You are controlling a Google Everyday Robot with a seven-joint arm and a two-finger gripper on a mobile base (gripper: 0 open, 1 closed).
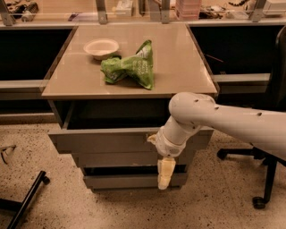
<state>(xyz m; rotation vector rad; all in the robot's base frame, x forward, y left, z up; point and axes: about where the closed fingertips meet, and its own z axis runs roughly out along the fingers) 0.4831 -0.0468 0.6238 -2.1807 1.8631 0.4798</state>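
Terrazzo floor [89,210], speckled and pale, lies nearest, with a black bar [27,197] slanting across its left side. Just above it hangs my tool [164,175], cream-coloured and pointing mostly down in front of the cabinet's lowest drawer front [120,180], right of that front's middle. I can't make out whether it is spread or closed, and I see nothing in it; whether it touches the drawer front I can't say either. My wrist sits higher, against the front panel of the top drawer [103,139], near that panel's right end, and my white arm [223,120] runs off from there to the right edge of view. The top drawer stands pulled out from under the worktop [178,67], its dark inside showing behind the panel; a second grey front [111,159] sits between it and the lowest one. On the right, beside the cabinet, stand the black legs and castors of an office chair [268,170]. Farther back, on the tan worktop, a crumpled green bag [132,67] lies left of centre, reaching towards the front edge. A white bowl [101,47] sits just behind it, towards the far left corner, close to the bag. Beyond the worktop's far edge runs a rail [134,9] with clutter too small to name.
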